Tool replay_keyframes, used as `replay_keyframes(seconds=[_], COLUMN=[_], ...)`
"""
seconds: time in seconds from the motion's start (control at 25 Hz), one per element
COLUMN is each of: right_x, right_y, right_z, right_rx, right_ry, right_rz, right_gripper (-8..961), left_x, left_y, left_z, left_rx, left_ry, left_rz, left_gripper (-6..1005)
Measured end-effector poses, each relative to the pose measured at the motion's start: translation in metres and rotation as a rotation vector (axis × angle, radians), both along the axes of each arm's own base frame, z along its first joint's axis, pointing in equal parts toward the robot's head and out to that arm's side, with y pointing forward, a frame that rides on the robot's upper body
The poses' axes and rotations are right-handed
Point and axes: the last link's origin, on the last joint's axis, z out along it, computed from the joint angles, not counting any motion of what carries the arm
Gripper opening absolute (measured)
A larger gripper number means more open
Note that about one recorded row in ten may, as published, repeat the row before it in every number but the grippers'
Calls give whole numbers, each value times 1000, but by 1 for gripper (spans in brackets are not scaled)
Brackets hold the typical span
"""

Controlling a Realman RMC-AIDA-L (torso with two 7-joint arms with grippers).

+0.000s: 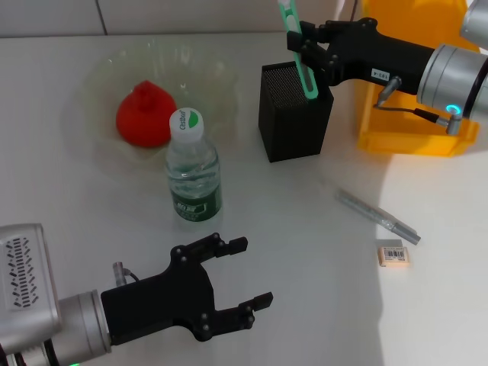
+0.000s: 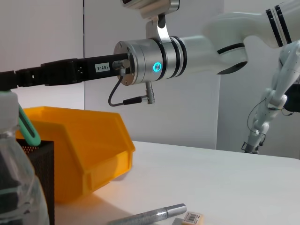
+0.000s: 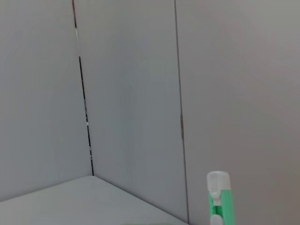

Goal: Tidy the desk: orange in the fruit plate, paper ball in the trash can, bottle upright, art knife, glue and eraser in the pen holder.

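The pen holder (image 1: 294, 112) at upper centre has its mouth partly hidden by the green art knife (image 1: 299, 47) and the right gripper (image 1: 309, 46). The bottle (image 1: 194, 168) and fruit plate (image 1: 99, 145) crowd the left. Bare surface (image 1: 305, 229) lies centre frame, up to the glue stick (image 1: 378, 216) and eraser (image 1: 393, 255) at lower right.

A white table (image 1: 305, 229) is spreading across the whole head view, and a brighter patch of light (image 1: 446, 290) is falling over its right side; behind it a pale panelled wall (image 1: 191, 15) is running along the far edge; in the right wrist view a dark seam (image 3: 84, 112) is running down that wall to the tabletop; in the left wrist view a thin white jointed fixture (image 2: 274, 93) is standing beyond the table's far edge, its nature unclear.
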Motion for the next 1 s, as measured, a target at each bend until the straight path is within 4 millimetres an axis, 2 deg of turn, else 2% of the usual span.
replay_keyframes(seconds=[0.36, 0.64, 0.92, 1.0], right_x=[4, 9, 11, 8], right_y=[-3, -12, -19, -24], right_z=[-1, 9, 23, 31], right_rx=[5, 4, 11, -11], right_ry=[-13, 13, 41, 46], right_rz=[8, 9, -12, -22], right_gripper=[183, 184, 365, 459], left_x=[0, 1, 2, 3], left_y=[-1, -1, -2, -3], left_z=[0, 1, 1, 2], left_rx=[-1, -7, -11, -19], left_ry=[-3, -13, -17, -25], left_rz=[-2, -7, -5, -9], left_gripper=[786, 781, 786, 787])
